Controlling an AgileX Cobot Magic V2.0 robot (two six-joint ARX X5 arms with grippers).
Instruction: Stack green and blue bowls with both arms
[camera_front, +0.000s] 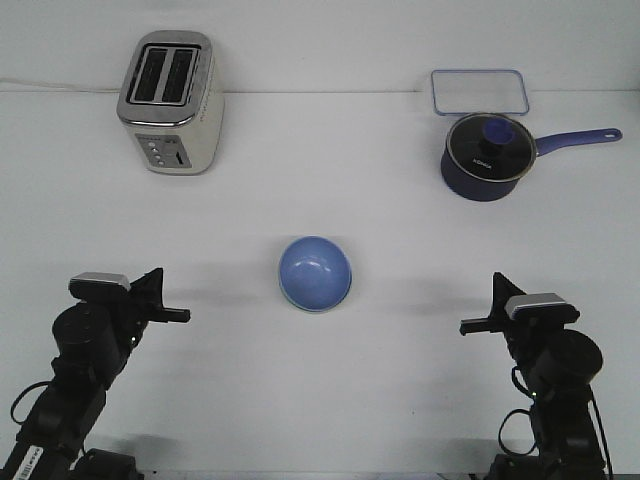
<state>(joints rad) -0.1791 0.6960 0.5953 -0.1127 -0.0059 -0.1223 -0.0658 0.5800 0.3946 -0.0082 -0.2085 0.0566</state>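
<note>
Blue bowl (315, 273) between both hands

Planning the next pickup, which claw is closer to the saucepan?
Right. The right claw sits below the saucepan on the same side; the left claw is far across the table.

blue bowl (315, 272), navy pan (485, 158), silver toaster (170, 102)

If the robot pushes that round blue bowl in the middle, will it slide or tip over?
The periwinkle blue round bowl looks smooth and glossy, so it would probably slide easily on the plain white table. It sits upright and looks wide for its height, so tipping seems unlikely. It looks stiff, and would likely keep its shape.
</note>
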